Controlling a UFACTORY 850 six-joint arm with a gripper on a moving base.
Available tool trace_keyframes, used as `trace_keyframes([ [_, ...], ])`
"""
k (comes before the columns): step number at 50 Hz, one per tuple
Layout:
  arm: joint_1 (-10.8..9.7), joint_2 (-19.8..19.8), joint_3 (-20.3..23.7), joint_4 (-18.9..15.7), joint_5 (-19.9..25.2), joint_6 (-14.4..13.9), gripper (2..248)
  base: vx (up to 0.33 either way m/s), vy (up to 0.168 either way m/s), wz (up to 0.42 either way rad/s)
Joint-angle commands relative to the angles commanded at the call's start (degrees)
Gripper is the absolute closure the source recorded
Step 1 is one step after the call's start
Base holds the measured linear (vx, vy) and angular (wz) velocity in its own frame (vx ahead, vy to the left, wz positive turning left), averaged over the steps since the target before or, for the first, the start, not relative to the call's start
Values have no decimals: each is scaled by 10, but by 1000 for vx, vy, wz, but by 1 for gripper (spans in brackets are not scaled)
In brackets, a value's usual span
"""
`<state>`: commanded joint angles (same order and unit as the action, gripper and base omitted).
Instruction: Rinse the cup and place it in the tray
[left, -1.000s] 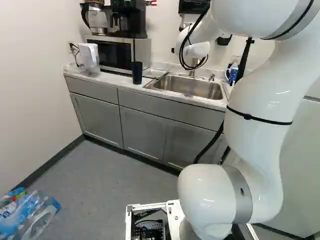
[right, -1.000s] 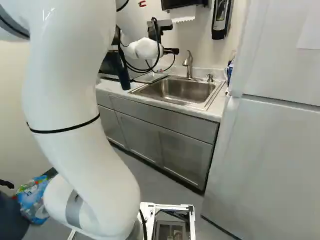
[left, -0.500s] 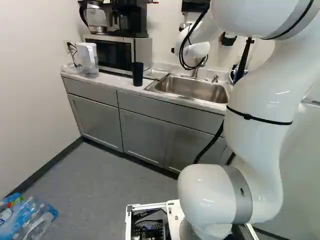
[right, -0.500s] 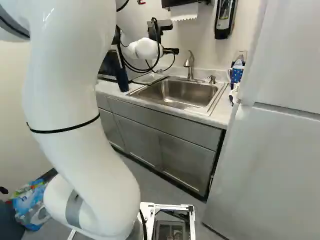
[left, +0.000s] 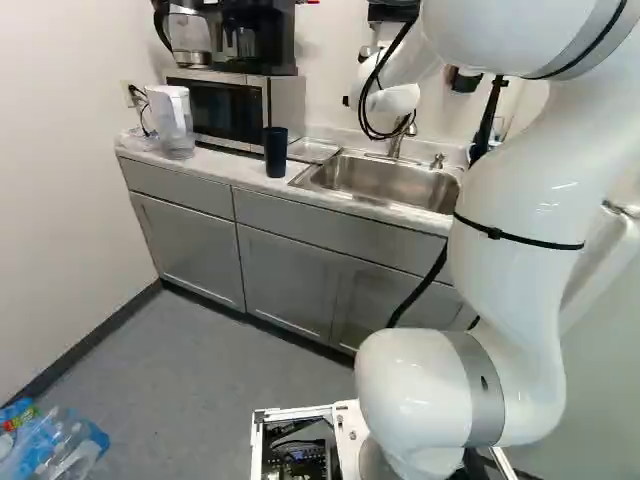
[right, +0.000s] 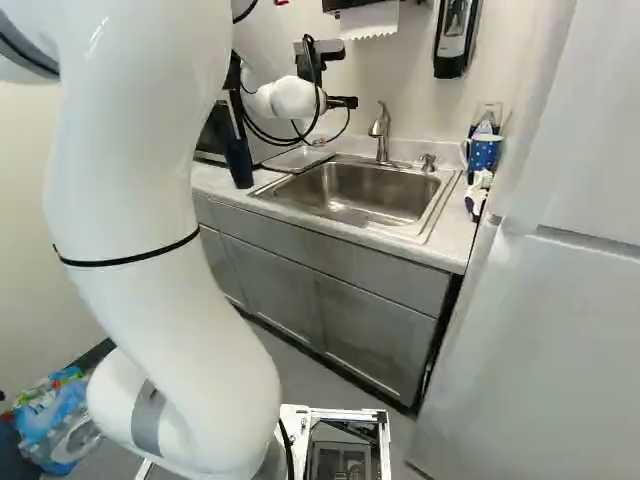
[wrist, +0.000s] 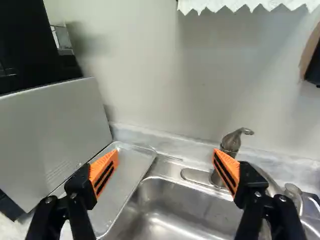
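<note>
Wrist view shows your jaws (right: 343, 102) spread wide, gripping nothing. The dark cup (left: 275, 153) stands on the counter (left: 228, 164) near the tray (wrist: 129, 172).

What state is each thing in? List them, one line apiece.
Gripper: open, fingers apart, nothing between them.
Dark cup: upright on the counter.
Tray: lying flat, bare where seen.
Faucet: no running water visible.
Blue mug: upright.
Pitcher: upright.
Microwave: shut.
Cabinet doors: shut.

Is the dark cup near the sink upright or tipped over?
Upright. In the left base view, the dark cup stands on the counter, its wider end up.
</note>
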<state>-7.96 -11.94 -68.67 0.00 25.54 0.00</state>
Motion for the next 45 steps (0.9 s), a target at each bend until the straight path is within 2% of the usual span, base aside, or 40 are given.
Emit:
trace_keyframes([
  [20, 0, 0, 0, 0, 0, 0, 3, 82, 2, 1],
  [45, -1, -2, -2, 0, 0, 0, 3, -1, 0, 0],
])
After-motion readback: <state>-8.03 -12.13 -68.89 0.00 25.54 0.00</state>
